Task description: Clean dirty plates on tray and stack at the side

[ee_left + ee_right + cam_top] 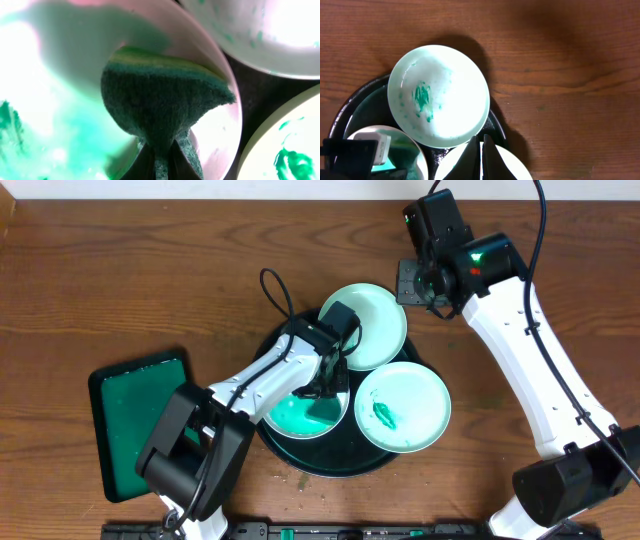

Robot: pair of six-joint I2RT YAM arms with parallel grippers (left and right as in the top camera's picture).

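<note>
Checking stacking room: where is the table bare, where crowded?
Bare wood: the far-left corner beyond the green rectangular tray, and the strip between the round tray and the right arm. Crowded: the round tray itself, filled by three plates, with the left gripper holding a sponge on one.

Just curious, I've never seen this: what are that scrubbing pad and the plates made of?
The scrubbing pad looks like foam sponge: a yellow-green layer plus coarse, fuzzy dark green fibre. The plates seem glazed ceramic or hard plastic: smooth, glossy white, bright glare.
</note>
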